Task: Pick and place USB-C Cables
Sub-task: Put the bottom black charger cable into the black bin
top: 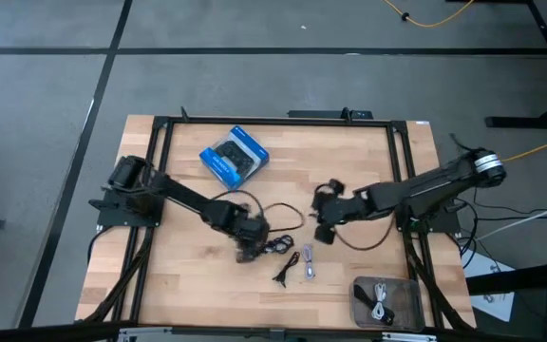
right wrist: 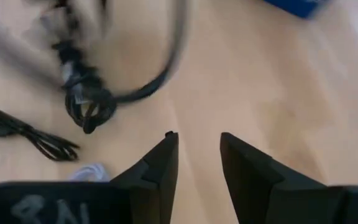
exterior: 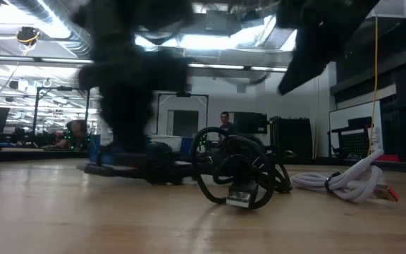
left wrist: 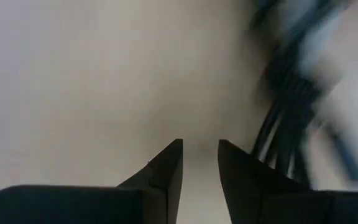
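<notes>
A coiled black USB-C cable (top: 275, 244) (exterior: 238, 169) lies on the wooden table, trailing a loose loop toward the far side. A straighter black cable (top: 284, 270) (right wrist: 30, 134) and a white-grey cable (top: 309, 263) (exterior: 351, 182) lie just nearer. My left gripper (top: 248, 252) (left wrist: 201, 155) points down close over the table, just left of the coil (left wrist: 284, 118), open by a narrow gap with nothing between its fingers. My right gripper (top: 323, 228) (right wrist: 199, 146) hovers right of the coil (right wrist: 82, 99), open and empty.
A blue box picturing a controller (top: 235, 157) lies toward the far left of the table. A dark tray (top: 406, 285) at the near right corner holds a white cable (top: 380, 302). A yellow cord (top: 539, 147) runs across the floor beyond the table.
</notes>
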You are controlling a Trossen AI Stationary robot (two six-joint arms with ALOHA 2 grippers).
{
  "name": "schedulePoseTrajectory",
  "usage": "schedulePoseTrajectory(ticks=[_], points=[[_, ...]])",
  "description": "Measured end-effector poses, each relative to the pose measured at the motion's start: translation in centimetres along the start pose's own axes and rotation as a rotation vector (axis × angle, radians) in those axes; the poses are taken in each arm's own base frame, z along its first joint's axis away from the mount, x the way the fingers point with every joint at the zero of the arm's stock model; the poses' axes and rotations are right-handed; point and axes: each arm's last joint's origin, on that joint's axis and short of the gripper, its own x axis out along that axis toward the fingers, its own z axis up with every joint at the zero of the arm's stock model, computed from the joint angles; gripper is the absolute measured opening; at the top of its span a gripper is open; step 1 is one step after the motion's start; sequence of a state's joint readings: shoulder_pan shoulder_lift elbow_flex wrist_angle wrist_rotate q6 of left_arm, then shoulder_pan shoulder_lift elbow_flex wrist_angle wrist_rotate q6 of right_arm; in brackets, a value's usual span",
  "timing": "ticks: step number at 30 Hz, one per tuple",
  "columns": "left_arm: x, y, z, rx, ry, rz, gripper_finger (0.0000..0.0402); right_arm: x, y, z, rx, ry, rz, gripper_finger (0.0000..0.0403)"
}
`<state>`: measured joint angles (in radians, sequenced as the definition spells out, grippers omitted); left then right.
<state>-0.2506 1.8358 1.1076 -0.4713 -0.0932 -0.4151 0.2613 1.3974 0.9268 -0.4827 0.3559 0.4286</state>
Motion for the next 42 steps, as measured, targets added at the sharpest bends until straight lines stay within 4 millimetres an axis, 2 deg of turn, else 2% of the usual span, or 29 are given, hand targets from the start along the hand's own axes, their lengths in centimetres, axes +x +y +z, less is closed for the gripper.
schedulePoseTrajectory(ticks=[3,6,8,10,14,16,19,22,25,27,34,38,40,42], points=[[0.7,-0.8,3.1,0.074,-0.237,-0.165,0.0093,-2.7,-1.1,-0.2,0.058,-0.033,-0.059,0.0124],[-0.8,-1.3,6.0,0.165,-0.411,-0.176,0.0093,-5.3,-2.2,-0.4,0.120,-0.081,-0.084,0.0124],[-1.6,-1.2,6.7,0.196,-0.376,-0.141,0.0093,-6.7,-2.7,-0.8,0.137,-0.091,-0.081,0.0124],[-2.3,-1.1,6.7,0.209,-0.267,-0.118,0.0093,-8.1,-2.8,-1.0,0.141,-0.115,-0.051,0.0124],[-3.6,-2.8,5.9,0.221,-0.099,-0.269,0.0093,-9.6,-3.0,-2.1,0.138,-0.084,-0.023,0.0124],[-2.9,-4.0,5.3,0.205,-0.037,-0.366,0.0093,-9.9,-3.1,-2.6,0.132,-0.060,-0.042,0.0124],[-1.2,-5.6,4.2,0.151,0.054,-0.421,0.0093,-10.0,-3.2,-3.1,0.123,-0.045,-0.080,0.0124],[0.9,-6.9,3.2,0.109,0.115,-0.424,0.0093,-10.1,-3.1,-3.3,0.120,-0.047,-0.096,0.0124],[2.5,-8.0,3.5,0.114,0.083,-0.403,0.0093,-10.2,-3.0,-3.4,0.098,-0.051,-0.101,0.0124],[3.3,-8.1,4.7,0.136,0.024,-0.370,0.0093,-10.3,-2.9,-3.5,0.090,-0.051,-0.099,0.0124],[5.0,-6.1,10.9,0.267,-0.148,-0.277,0.0093,-10.3,-2.9,-3.5,0.087,-0.041,-0.099,0.0124],[4.1,-5.0,14.0,0.325,-0.266,-0.182,0.0093,-10.3,-3.0,-3.6,0.086,-0.033,-0.104,0.0124],[3.3,-4.6,14.7,0.339,-0.272,-0.170,0.0093,-10.3,-3.0,-3.6,0.086,-0.032,-0.105,0.0124],[2.2,-4.5,14.3,0.346,-0.187,-0.162,0.0093,-10.3,-3.1,-3.7,0.093,-0.028,-0.115,0.0124]])
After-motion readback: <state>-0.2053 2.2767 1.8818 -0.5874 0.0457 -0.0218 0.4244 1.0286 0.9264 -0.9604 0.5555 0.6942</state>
